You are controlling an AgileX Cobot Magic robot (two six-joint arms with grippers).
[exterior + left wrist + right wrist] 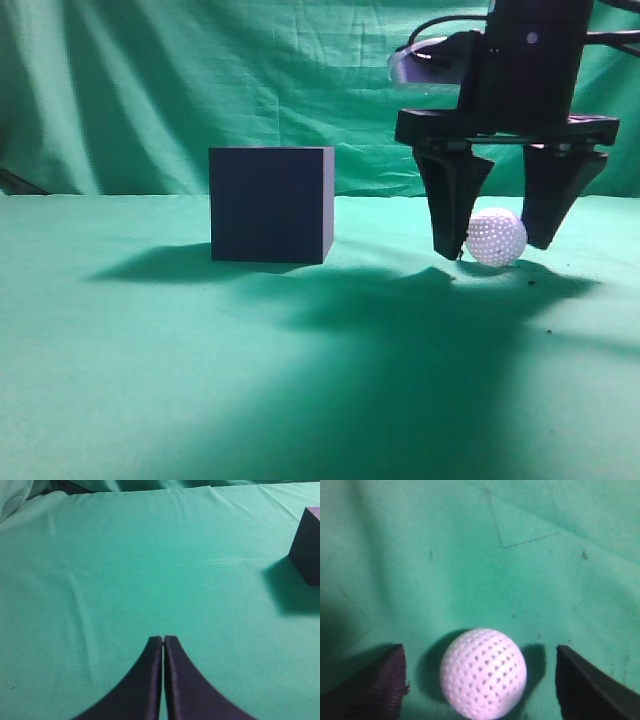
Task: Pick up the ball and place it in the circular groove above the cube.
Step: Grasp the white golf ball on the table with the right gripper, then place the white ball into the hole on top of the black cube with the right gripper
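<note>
One ball [496, 237] between right gripper's [493, 245] parted fingers.

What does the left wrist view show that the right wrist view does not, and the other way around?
Only the left wrist view shows the dark blue cube at its right edge, casting a shadow, and the left gripper with its black fingers pressed together, holding nothing. Only the right wrist view shows the white perforated ball resting on the cloth between the spread fingers of the right gripper, with a gap on each side. Both views share the green cloth table cover.
</note>
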